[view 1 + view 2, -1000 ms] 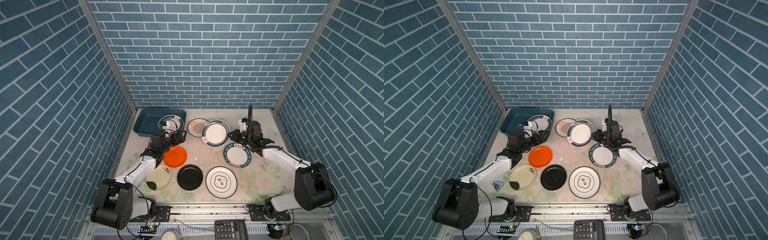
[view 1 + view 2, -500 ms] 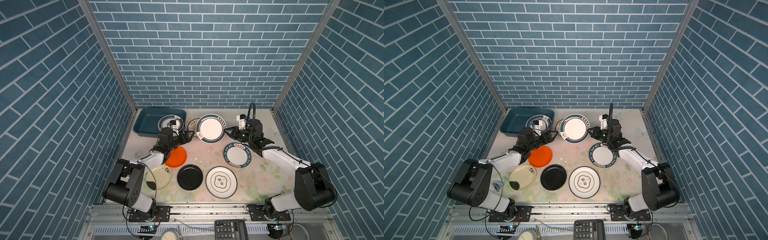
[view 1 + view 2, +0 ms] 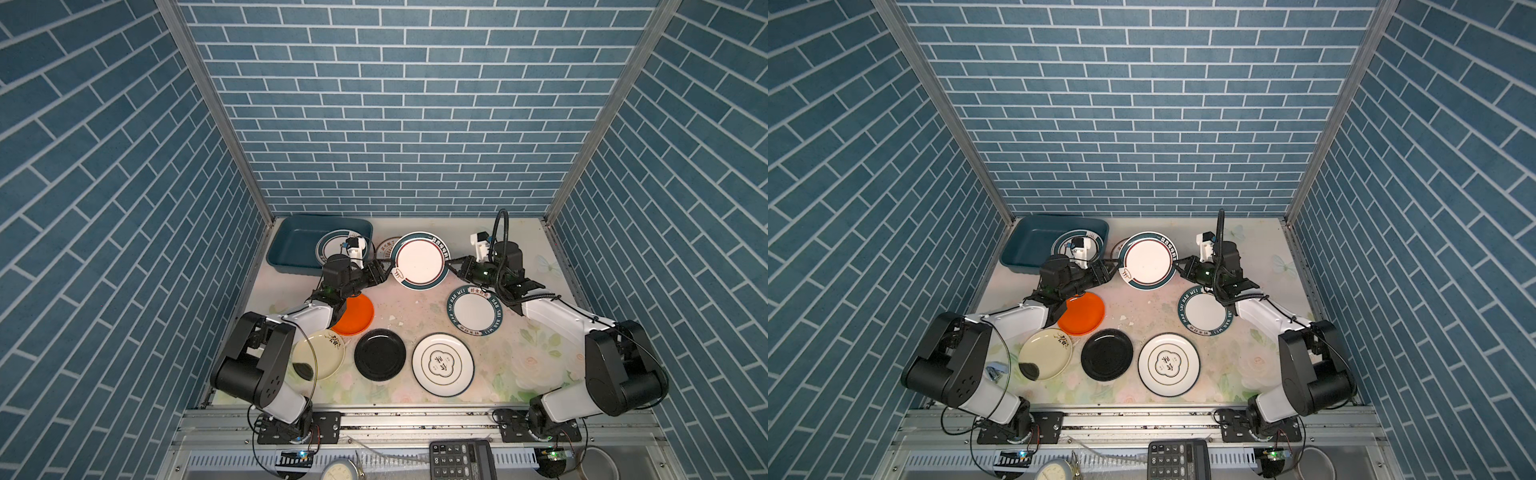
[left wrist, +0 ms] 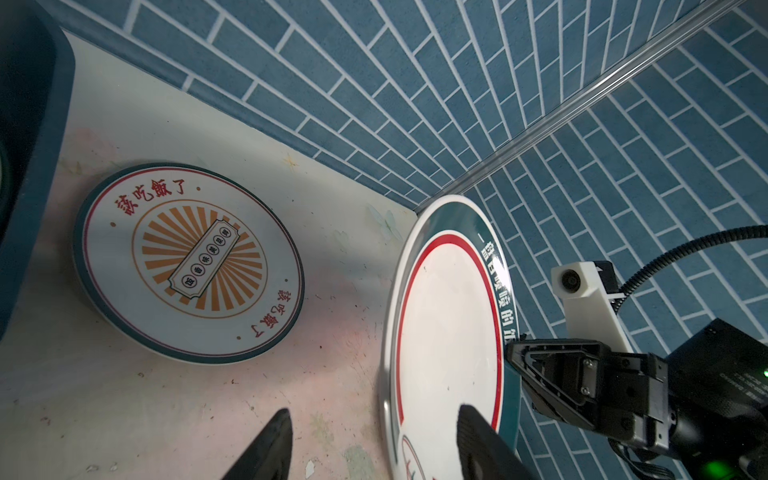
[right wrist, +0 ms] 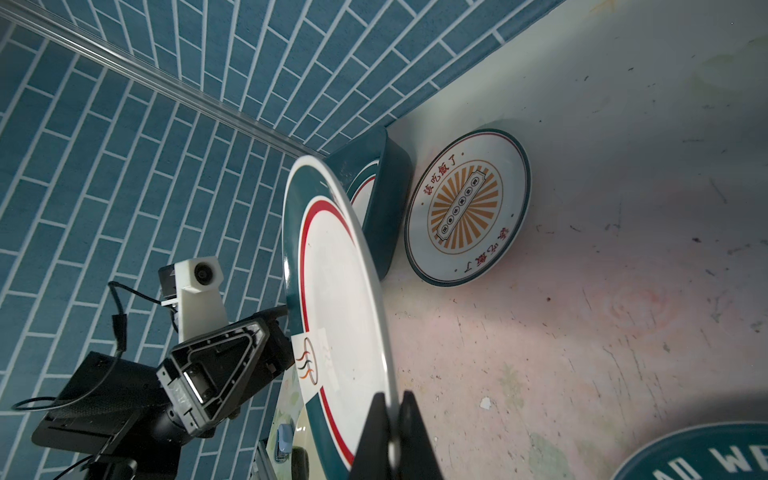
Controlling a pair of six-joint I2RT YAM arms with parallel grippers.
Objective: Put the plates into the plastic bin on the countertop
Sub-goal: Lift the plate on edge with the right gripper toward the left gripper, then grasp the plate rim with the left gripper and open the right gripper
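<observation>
The right gripper (image 3: 451, 262) is pinching the newly lifted plate (image 3: 420, 261) while the half-open left gripper (image 3: 388, 270) is narrowing around its rim, a handover toward the bin (image 3: 297, 241).

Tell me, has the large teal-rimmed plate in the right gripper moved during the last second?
Yes. The teal-rimmed plate, held by the right gripper, went left toward the plastic bin; it now covers most of the sunburst plate.

The white-and-black left arm (image 3: 305, 316) is stretched low toward the middle, and its black left gripper (image 3: 384, 271) is set with jaws apart astride one edge of a raised teal-rimmed white round plate (image 3: 420, 261). From the opposite side the right arm (image 3: 555, 313) is extended likewise, with its right gripper (image 5: 390, 432) clamped on the plate's rim.
</observation>
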